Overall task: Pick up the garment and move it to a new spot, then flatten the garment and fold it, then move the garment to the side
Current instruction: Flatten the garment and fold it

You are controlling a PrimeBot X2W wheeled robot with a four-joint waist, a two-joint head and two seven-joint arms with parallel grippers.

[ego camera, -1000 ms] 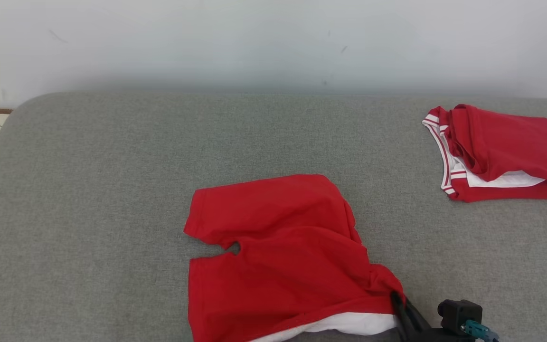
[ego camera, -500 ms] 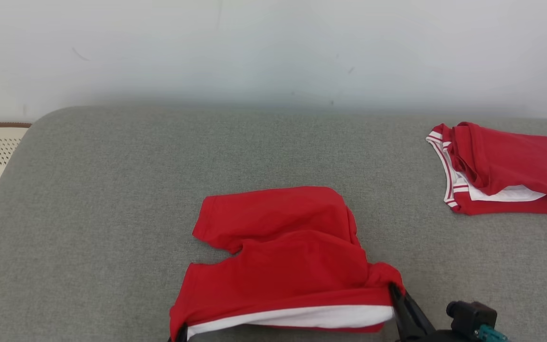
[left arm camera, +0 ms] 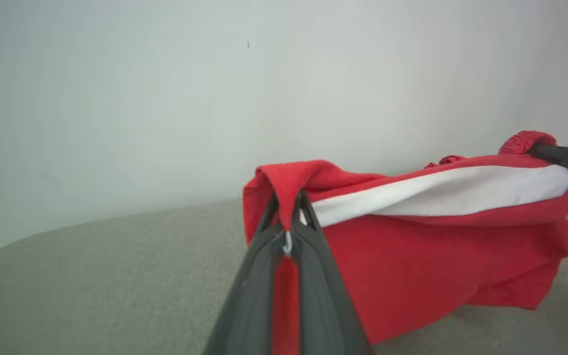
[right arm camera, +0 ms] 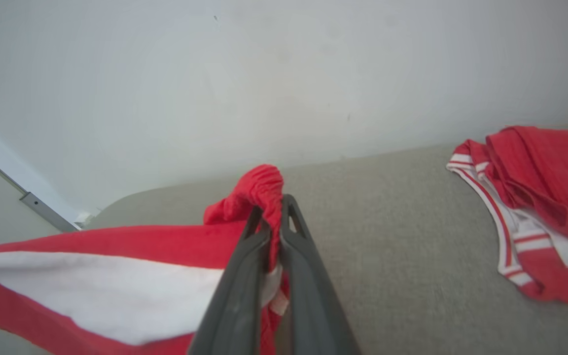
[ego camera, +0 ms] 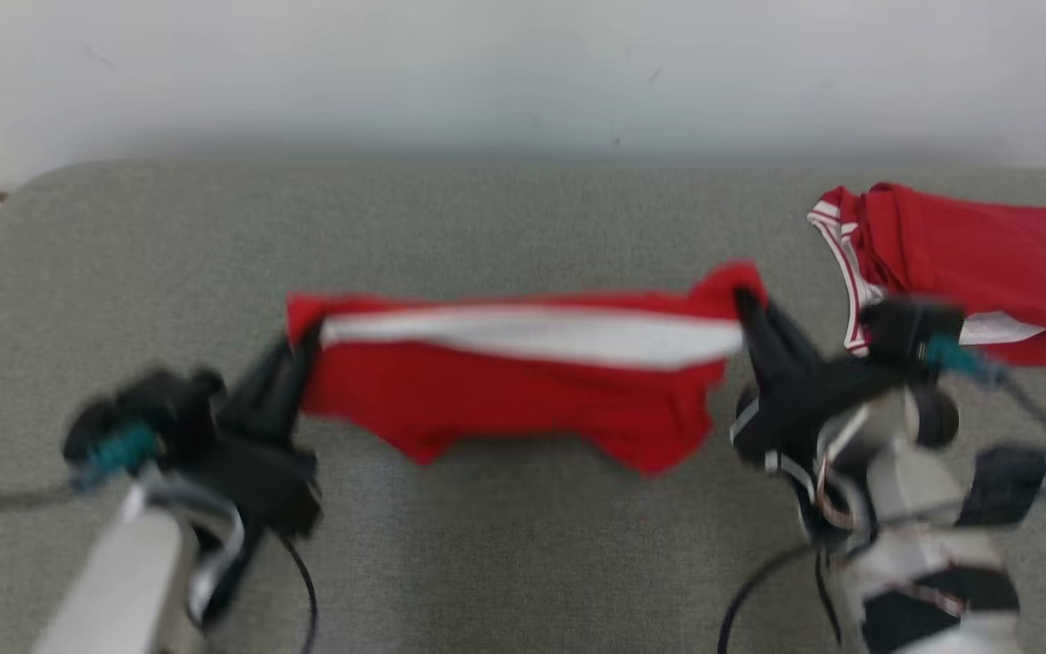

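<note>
Left gripper [ego camera: 310,341]: pinched shut on the left end of the red garment [ego camera: 505,400], with cloth bunched between the fingers in the left wrist view. Right gripper [ego camera: 745,304]: likewise clamped on the right end, with a red fold standing up over the tips. Holds the garment stretched between both, raised off the grey padded surface [ego camera: 523,563] along its upper edge, white band just below a red top strip, lower hem hanging near or on the surface; cannot tell which.

Judged as the first of three stages: pick-up done, carry to the new spot in hand. Remains to set down, flatten, fold and move aside. Keep clear of the second red garment [ego camera: 968,254], lying folded at the far right of the surface, just beyond the right gripper.
</note>
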